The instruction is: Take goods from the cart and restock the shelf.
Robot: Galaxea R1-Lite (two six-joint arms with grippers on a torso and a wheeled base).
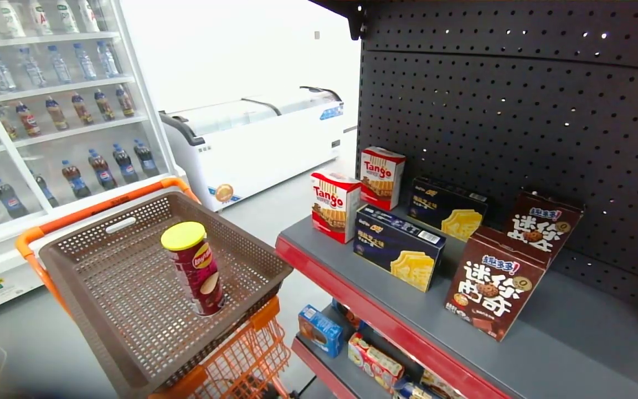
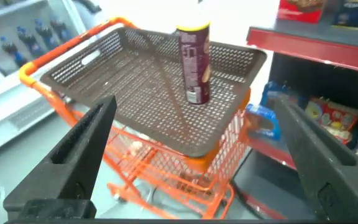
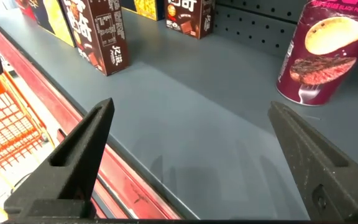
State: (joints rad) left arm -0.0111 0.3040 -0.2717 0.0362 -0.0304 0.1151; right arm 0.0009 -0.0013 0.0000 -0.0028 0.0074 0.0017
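- The chip can stands upright on the mesh floor of the brown basket. Its yellow lid is on top, so its long axis runs vertically. It sits toward the side of the basket nearest the shelf.
- The basket rides on top of the orange cart, which is on the robot's left, just beside the red front edge of the shelf.
- The left end effector is spread wide and holds nothing. In its wrist view the can shows beyond the basket's near rim, roughly centred in the gap between the two fingers and well apart from them.
- I judge this the nearer arm. The approach would be forward and over the rim, with the fingers closing on the can's sides across its width.
- The right end effector is also spread wide and empty. It hovers over a bare stretch of the shelf, facing away from the cart.
- Near it on the shelf stands a second can, upright against the pegboard back. A brown biscuit box stands on the other side, so the open patch between them looks like a likely place to set the can down.
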